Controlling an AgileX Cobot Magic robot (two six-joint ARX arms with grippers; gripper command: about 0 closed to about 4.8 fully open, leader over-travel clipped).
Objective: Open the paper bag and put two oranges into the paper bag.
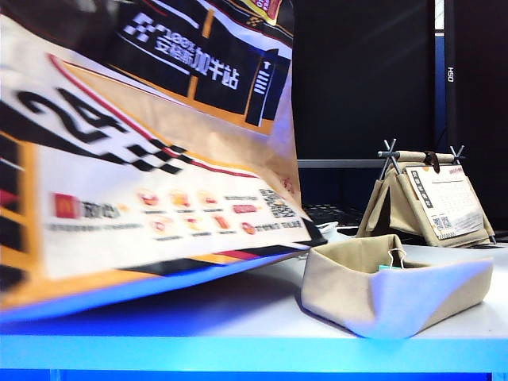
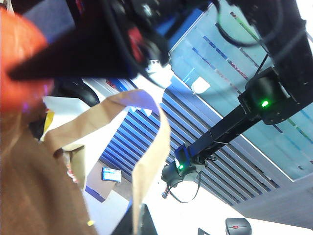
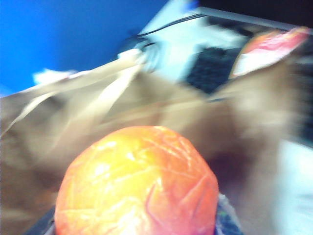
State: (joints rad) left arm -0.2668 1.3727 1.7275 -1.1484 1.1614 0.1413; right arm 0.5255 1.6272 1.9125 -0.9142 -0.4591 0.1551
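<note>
In the right wrist view the right gripper [image 3: 137, 227] holds a glossy, crinkle-skinned round orange [image 3: 137, 183] between wide-set jaws, just in front of the blurred brown kraft mouth of the paper bag [image 3: 161, 117]. In the left wrist view the left gripper [image 2: 146, 58] is clamped shut on the bag's flat paper handle strip [image 2: 146, 161], beside the bag's opening. In the exterior view the bag [image 1: 151, 151], smooth printed kraft, hangs tilted above the white table [image 1: 238, 317]. A soft beige fabric tray [image 1: 397, 282] slumps beside it; further back stands a canvas-framed calendar stand [image 1: 432, 202].
</note>
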